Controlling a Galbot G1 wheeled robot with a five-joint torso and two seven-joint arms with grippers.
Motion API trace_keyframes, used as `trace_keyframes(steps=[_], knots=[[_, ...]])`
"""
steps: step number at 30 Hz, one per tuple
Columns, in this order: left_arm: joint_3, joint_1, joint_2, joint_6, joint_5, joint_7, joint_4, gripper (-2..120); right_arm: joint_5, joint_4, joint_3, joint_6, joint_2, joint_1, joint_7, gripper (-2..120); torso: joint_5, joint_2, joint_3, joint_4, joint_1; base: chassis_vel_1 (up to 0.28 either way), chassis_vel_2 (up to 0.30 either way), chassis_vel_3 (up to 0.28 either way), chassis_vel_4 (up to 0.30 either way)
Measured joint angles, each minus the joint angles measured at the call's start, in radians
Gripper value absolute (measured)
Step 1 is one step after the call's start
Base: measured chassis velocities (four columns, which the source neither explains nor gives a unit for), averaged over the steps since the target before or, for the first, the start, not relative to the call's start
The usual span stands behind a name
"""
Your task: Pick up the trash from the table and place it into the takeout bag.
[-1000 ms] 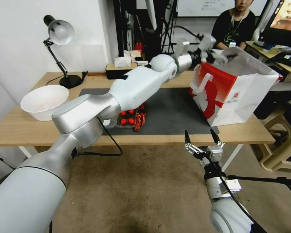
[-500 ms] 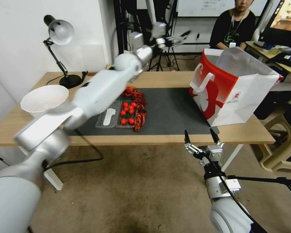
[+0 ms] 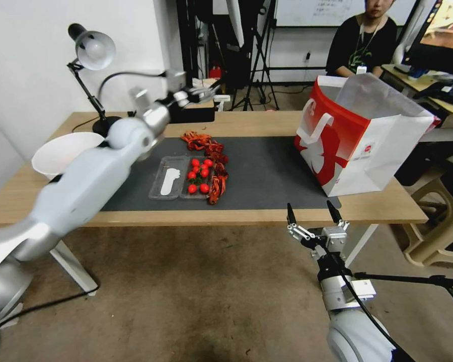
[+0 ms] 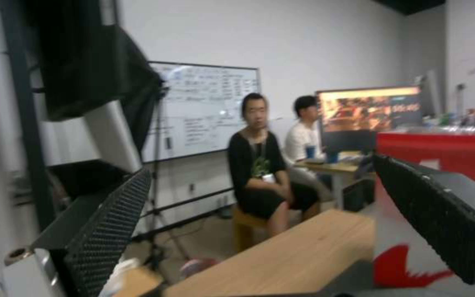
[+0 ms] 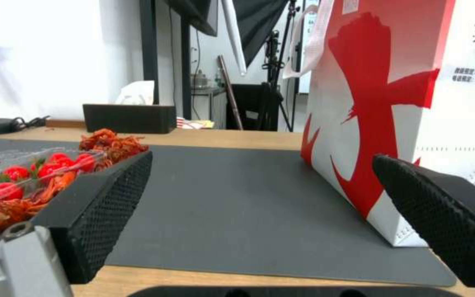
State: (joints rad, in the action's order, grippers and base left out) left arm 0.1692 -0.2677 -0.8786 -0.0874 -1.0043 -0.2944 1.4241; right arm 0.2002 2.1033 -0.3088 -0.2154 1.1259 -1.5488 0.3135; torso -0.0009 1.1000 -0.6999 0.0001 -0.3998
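Note:
The takeout bag (image 3: 357,136) stands open at the right end of the table (image 3: 267,123), red and white with strap handles; it also shows as takeout bag (image 5: 391,103) in the right wrist view. No trash is in view. My left gripper (image 3: 205,92) hovers open and empty above the table's back edge, left of the middle; in the left wrist view the left gripper (image 4: 262,165) has its fingers wide apart with only the room behind them. My right gripper (image 3: 310,206) waits open below the table's front edge, and this right gripper (image 5: 262,156) faces the dark mat (image 5: 237,194).
A clear tray of red tomatoes (image 3: 196,178) and orange-red crayfish pieces (image 3: 206,146) lie on the mat (image 3: 267,171). A large white basin (image 3: 65,153) and a desk lamp (image 3: 93,50) stand at the left end. A black tissue box (image 5: 130,117) sits at the back.
My left arm has swung from above the bag's mouth leftward across the table, its gripper now over the back left. The right arm has stayed still.

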Motion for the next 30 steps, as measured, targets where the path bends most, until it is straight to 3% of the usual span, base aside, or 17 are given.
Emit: trace_keyframes(steps=[2, 3, 5, 7, 9, 11, 13, 16, 24, 27, 30], knots=[[-0.150, -0.171, 0.065, -0.003, 0.060, 0.008, 0.088, 100, 0.000, -0.001, 0.003, 0.000, 0.001, 0.002, 0.000, 100, 0.0006, 0.000, 0.000, 0.0002, 0.000, 0.000, 0.000, 0.000, 0.000], [-0.150, -0.171, 0.065, -0.003, 0.060, 0.008, 0.088, 100, 0.000, -0.001, 0.003, 0.000, 0.001, 0.002, 0.000, 100, 0.0006, 0.000, 0.000, 0.0002, 0.000, 0.000, 0.000, 0.000, 0.000], [-0.260, -0.311, 0.091, -0.014, 0.107, 0.028, 0.153, 100, -0.001, -0.003, 0.006, 0.000, 0.002, 0.004, -0.001, 100, 0.0009, 0.000, 0.000, 0.0002, 0.000, 0.000, 0.000, 0.000, 0.000], [-0.289, -0.354, 0.098, -0.021, 0.123, 0.038, 0.174, 100, -0.001, -0.004, 0.008, 0.000, 0.002, 0.005, -0.001, 100, 0.0006, 0.000, 0.000, 0.0003, 0.000, 0.000, 0.000, 0.000, 0.000], [-0.399, -0.504, 0.107, -0.033, 0.178, 0.063, 0.259, 100, -0.002, -0.009, 0.012, 0.001, 0.004, 0.010, -0.003, 100, 0.0012, 0.000, 0.000, -0.0003, 0.000, 0.000, 0.000, 0.000, 0.000], [-0.405, -0.513, 0.107, -0.034, 0.181, 0.065, 0.265, 100, -0.002, -0.009, 0.012, 0.001, 0.004, 0.010, -0.003, 100, 0.0013, 0.000, 0.000, -0.0003, 0.000, 0.000, 0.000, 0.000, 0.000], [-0.492, -0.652, 0.091, -0.038, 0.227, 0.099, 0.345, 100, -0.004, -0.012, 0.015, 0.001, 0.007, 0.009, -0.004, 100, 0.0009, 0.000, 0.000, -0.0001, 0.000, 0.000, 0.000, 0.000, 0.000], [-0.542, -0.737, 0.070, -0.053, 0.280, 0.125, 0.378, 100, -0.008, -0.014, 0.018, 0.001, 0.009, 0.007, -0.004, 100, 0.0008, 0.000, 0.000, 0.0000, 0.000, 0.000, 0.000, 0.000, 0.000], [-0.624, -0.850, 0.040, -0.067, 0.329, 0.148, 0.422, 100, -0.018, -0.014, 0.018, 0.000, 0.013, -0.001, -0.003, 100, 0.0013, 0.000, 0.000, -0.0002, 0.000, 0.000, 0.000, 0.000, 0.000], [-0.718, -0.969, -0.031, -0.092, 0.399, 0.160, 0.451, 100, -0.031, -0.014, 0.016, -0.003, 0.021, -0.017, 0.002, 100, 0.0010, 0.000, 0.000, 0.0000, 0.000, 0.000, 0.000, 0.000, 0.000], [-0.738, -0.999, -0.053, -0.105, 0.419, 0.162, 0.455, 100, -0.035, -0.014, 0.016, -0.004, 0.022, -0.019, 0.003, 100, 0.0009, 0.000, 0.000, -0.0001, 0.000, 0.000, 0.000, 0.000, 0.000]])
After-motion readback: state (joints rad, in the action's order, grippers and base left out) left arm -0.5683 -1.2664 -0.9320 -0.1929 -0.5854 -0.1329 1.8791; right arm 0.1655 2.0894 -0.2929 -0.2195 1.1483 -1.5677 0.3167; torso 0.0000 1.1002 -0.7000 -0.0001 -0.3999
